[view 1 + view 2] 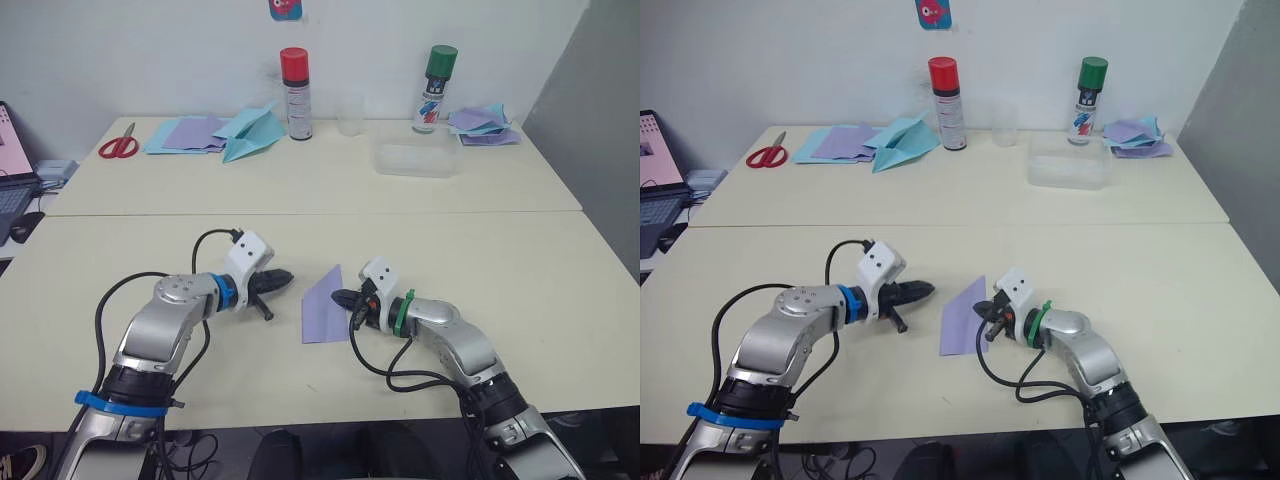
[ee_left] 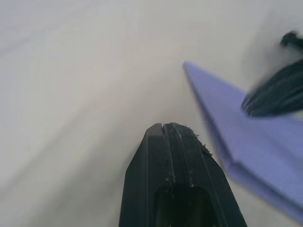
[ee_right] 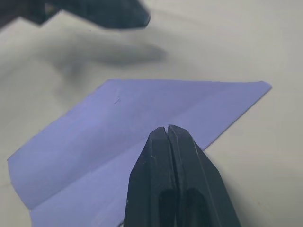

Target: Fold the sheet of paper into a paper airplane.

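On the cream worktop (image 1: 150, 250), the left gripper (image 1: 283, 277) hovers with its black jaws pressed together on nothing, just beside the folded lavender sheet of paper (image 1: 322, 308), not touching it. The sheet lies flat near the front edge, one corner pointed away from the robot. The right gripper (image 1: 343, 298) rests over its right edge, jaws together.

The robot has 2 silver arms with black cables, white wrist blocks and ribbed black fingers; the left arm (image 1: 165, 320) wears blue rings, the right arm (image 1: 455, 340) a green ring.
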### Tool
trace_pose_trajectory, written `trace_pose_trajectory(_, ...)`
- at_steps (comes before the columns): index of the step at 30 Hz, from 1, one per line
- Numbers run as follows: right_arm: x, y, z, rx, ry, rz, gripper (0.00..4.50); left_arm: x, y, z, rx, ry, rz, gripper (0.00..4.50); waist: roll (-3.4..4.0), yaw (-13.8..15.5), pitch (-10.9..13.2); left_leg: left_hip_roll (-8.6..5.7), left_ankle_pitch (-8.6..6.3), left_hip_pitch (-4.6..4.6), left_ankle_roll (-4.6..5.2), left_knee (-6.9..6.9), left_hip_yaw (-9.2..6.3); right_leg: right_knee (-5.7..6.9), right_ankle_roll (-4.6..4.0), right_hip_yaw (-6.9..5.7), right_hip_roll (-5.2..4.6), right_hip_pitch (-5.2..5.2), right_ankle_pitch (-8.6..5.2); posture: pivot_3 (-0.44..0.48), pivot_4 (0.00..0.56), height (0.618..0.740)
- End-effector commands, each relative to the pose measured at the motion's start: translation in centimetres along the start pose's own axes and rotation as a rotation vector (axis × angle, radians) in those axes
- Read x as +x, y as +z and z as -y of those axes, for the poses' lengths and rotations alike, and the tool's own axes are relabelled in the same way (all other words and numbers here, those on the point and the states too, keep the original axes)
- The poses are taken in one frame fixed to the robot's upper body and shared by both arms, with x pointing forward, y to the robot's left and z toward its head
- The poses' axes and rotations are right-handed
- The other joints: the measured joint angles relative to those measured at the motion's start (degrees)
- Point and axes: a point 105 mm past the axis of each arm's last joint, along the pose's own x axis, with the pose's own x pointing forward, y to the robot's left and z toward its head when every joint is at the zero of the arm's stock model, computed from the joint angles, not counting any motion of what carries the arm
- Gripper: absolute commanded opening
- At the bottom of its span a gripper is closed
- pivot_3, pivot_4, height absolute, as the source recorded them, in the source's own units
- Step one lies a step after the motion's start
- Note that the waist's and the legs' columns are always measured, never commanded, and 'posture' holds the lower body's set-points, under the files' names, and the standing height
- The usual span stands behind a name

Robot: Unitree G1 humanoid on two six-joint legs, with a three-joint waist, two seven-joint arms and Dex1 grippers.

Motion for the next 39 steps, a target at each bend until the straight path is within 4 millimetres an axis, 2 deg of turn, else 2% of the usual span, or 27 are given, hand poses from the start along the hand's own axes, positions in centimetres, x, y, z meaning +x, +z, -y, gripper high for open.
trace_pose_trajectory(1, 0.2, -1.1, -0.3, 0.003, 0.016, -0.051, 0.05, 1.1, 0.8, 1.5, 0.049, -0.077, 0.014, 0.0, 0.0, 0.0, 0.0, -0.01, 0.0, 0.0, 0.0, -0.01, 0.0, 0.0, 0.0, 0.0, 0.0, 0.0, 0.0, 0.0, 0.15, 0.74)
trace_pose_trajectory(5, 0.0, -0.6, -0.3, 0.017, 0.017, -0.041, 0.05, 2.4, -0.9, 2.7, 0.05, -0.122, -0.046, 0.0, 0.0, 0.0, 0.0, 0.01, 0.0, -0.01, 0.0, -0.01, 0.0, 0.01, 0.0, -0.05, 0.02, 0.0, 0.0, 0.0, 0.15, 0.74)
trace_pose_trajectory(10, -0.5, 0.3, -0.3, 0.031, 0.011, -0.025, 0.05, 2.6, -5.0, 2.9, 0.072, -0.101, -0.186, 0.0, -0.02, 0.1, 0.0, 0.02, 0.0, -0.02, 0.0, -0.01, -0.02, 0.01, 0.0, -0.08, 0.02, 0.0, 0.0, 0.0, 0.15, 0.74)
trace_pose_trajectory(14, -0.9, 0.7, -0.1, 0.04, -0.007, -0.027, 0.05, 2.8, -5.8, 3.1, 0.058, -0.104, -0.195, 0.0, -0.01, 0.1, 0.0, 0.01, 0.0, 0.02, 0.0, 0.02, -0.02, 0.02, 0.0, -0.04, 0.0, 0.03, 0.0, 0.0, 0.15, 0.74)
trace_pose_trajectory(17, -2.3, 2.0, 0.1, 0.141, -0.009, -0.024, 0.05, 2.8, -6.2, 2.9, 0.051, -0.097, -0.197, 0.0, 0.0, 0.2, 0.0, 0.0, 0.0, 0.02, 0.0, 0.03, -0.02, 0.03, 0.0, -0.06, 0.0, 0.04, 0.0, 0.0, 0.15, 0.74)
trace_pose_trajectory(20, -4.2, 2.6, -0.1, 0.271, 0.018, -0.051, 0.59, 2.8, -6.4, 2.9, 0.049, -0.093, -0.198, 0.0, -0.01, 0.3, 0.0, 0.01, 0.0, 0.01, 0.0, 0.04, -0.04, 0.04, 0.0, -0.05, -0.02, 0.04, 0.0, 0.0, 0.15, 0.74)
trace_pose_trajectory(25, -6.4, 1.5, -1.4, 0.485, 0.018, -0.208, 2.31, 2.8, -6.4, 3.1, 0.041, -0.088, -0.185, 0.0, 0.01, 0.2, 0.0, 0.05, 0.0, 0.05, 0.0, 0.01, -0.07, 0.06, 0.0, -0.06, -0.03, 0.05, 0.0, 0.0, 0.15, 0.74)
trace_pose_trajectory(26, -6.6, 1.4, -1.6, 0.518, 0.014, -0.233, 2.31, 2.8, -6.3, 3.1, 0.04, -0.087, -0.184, 0.0, 0.02, 0.2, 0.0, 0.06, 0.0, 0.05, 0.0, 0.01, -0.09, 0.07, 0.0, -0.07, -0.02, 0.05, 0.0, 0.0, 0.15, 0.74)
trace_pose_trajectory(31, -6.1, 0.5, -1.9, 0.592, -0.013, -0.274, 2.31, 3.1, -6.3, 3.6, 0.032, -0.088, -0.175, 0.0, 0.03, 0.2, -0.1, 0.01, 0.0, 0.06, 0.0, 0.03, -0.08, 0.08, 0.0, -0.04, -0.03, 0.06, 0.01, 0.0, 0.15, 0.74)
trace_pose_trajectory(39, -3.3, -0.1, -3.2, 0.682, -0.021, -0.31, 2.31, 3.1, -6.3, 3.9, 0.021, -0.081, -0.169, 0.0, 0.05, -0.1, -0.3, 0.01, 0.0, 0.09, 0.01, 0.02, -0.08, 0.06, 0.02, -0.07, -0.02, 0.09, 0.02, 0.0, 0.15, 0.74)
